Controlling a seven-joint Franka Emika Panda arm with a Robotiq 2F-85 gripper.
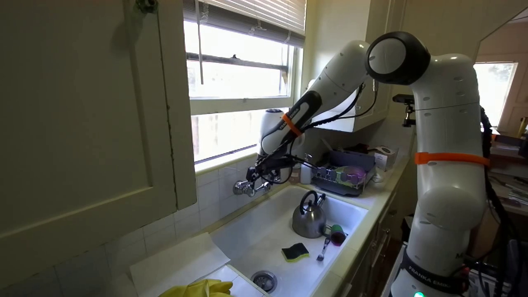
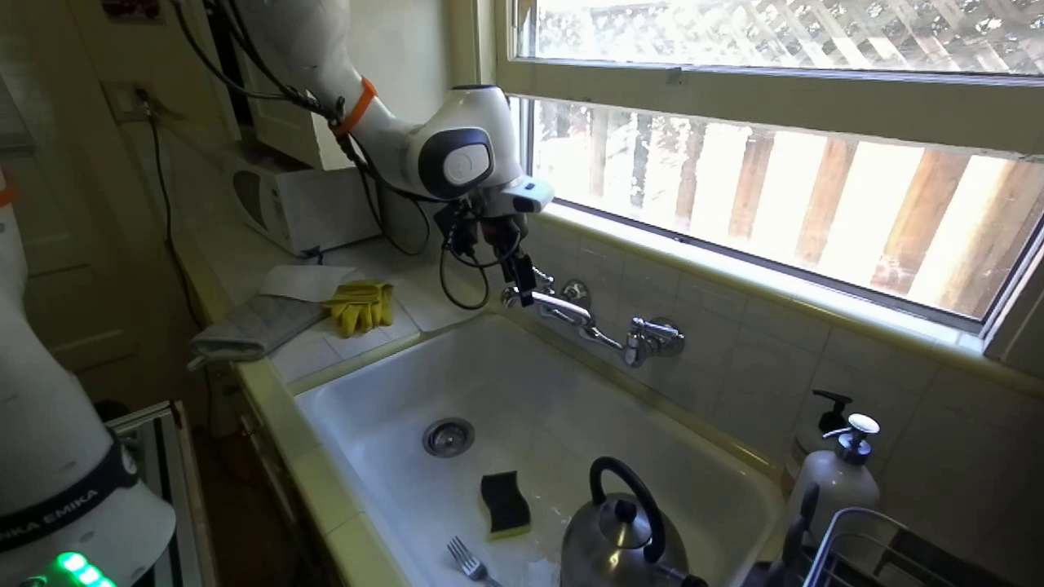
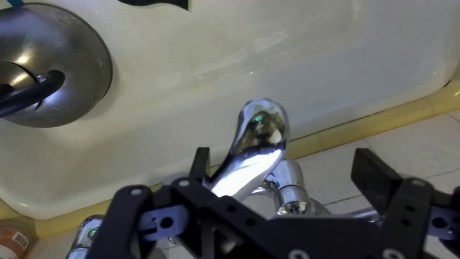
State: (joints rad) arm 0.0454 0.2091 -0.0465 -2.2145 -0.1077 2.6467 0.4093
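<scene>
Approach looks done, grip not: my gripper (image 3: pixel 285 167) stands spread wide, nothing held. Wall-mounted faucet spout (image 3: pixel 248 165) shows between my fingertips in the wrist view, closer to one; contact, can't tell. Tiled wall (image 2: pixel 758 359) is the tight side, yellow rim (image 3: pixel 359 126) below; open room over the sink basin (image 2: pixel 571 408), kettle (image 2: pixel 603 538) well apart.

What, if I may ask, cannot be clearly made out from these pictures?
Spout, wrist view: its base end is hidden behind the open gripper.
Kettle, wrist view: cut off by the left edge; its lid hides the inside.
Sponge, wrist view: mostly beyond the top edge.
Fork, in an exterior view: handle cut off by the bottom edge.
Yellow gloves, in an exterior view: partly below the bottom edge.
Bottle, wrist view: print too blurred to read.
</scene>
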